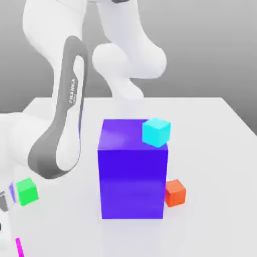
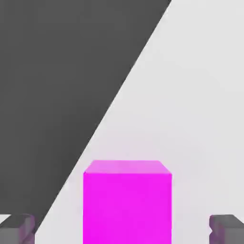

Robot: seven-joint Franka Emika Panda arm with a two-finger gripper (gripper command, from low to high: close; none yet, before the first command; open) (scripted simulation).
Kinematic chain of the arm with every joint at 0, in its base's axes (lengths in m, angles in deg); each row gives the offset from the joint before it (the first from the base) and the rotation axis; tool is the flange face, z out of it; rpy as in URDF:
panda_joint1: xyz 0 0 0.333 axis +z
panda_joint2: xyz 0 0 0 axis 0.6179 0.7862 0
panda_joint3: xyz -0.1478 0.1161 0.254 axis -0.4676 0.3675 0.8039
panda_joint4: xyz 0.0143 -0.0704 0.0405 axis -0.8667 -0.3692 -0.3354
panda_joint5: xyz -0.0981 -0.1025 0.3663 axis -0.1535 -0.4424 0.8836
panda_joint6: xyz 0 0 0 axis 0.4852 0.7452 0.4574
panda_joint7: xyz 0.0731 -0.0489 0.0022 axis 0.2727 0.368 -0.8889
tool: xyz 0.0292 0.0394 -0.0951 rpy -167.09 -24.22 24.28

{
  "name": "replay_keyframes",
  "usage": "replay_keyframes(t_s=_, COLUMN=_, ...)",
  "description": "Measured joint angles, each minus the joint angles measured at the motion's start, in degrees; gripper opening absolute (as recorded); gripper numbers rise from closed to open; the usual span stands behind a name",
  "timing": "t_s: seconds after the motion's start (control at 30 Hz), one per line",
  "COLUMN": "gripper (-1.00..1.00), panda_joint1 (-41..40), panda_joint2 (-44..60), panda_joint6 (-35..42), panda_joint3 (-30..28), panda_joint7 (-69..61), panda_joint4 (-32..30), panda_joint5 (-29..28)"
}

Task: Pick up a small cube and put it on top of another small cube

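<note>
Our pincer stands wide open, empty, around the small pink cube; we judge it rigid, light, best gripped on opposite flat sides.

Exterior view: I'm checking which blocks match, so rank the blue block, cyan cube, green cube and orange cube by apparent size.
1. blue block
2. cyan cube
3. green cube and orange cube: look alike, not ranked.

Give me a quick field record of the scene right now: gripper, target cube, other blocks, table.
gripper: gripper open, one finger on each side of the magenta cube, not touching it
target: magenta cube resting on the table, not lifted
large block: blue block mid-table
cyan cube: cyan cube at the blue block's top, near corner
orange cube: orange cube beside the blue block, exterior view's right
green cube: green cube at exterior view's left
table: white table
</note>
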Motion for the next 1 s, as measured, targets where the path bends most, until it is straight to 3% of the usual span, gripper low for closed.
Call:
replay_keyframes(t_s=0.2, gripper=-1.00, panda_joint1=-0.11, panda_joint2=0.61, panda_joint6=-0.52, panda_joint3=0.13, panda_joint7=-0.10, panda_joint4=0.14, panda_joint5=0.16)
replay_keyframes(t_s=0.37, gripper=-1.00, panda_joint1=1.01, panda_joint2=-7.11, panda_joint6=5.25, panda_joint3=-1.49, panda_joint7=1.08, panda_joint4=-1.84, panda_joint5=-1.48)
replay_keyframes(t_s=0.77, gripper=-1.00, panda_joint1=-3.31, panda_joint2=-29.82, panda_joint6=3.40, panda_joint3=-13.24, panda_joint7=7.79, panda_joint4=-25.79, panda_joint5=-9.26)
replay_keyframes(t_s=0.87, gripper=-1.00, panda_joint1=-6.33, panda_joint2=-32.47, panda_joint6=1.84, panda_joint3=-13.54, panda_joint7=6.75, panda_joint4=-30.23, panda_joint5=-7.48)
replay_keyframes(t_s=1.0, gripper=-1.00, panda_joint1=-6.65, panda_joint2=-27.32, panda_joint6=-3.18, panda_joint3=-11.02, panda_joint7=2.57, panda_joint4=-30.58, panda_joint5=-1.63)
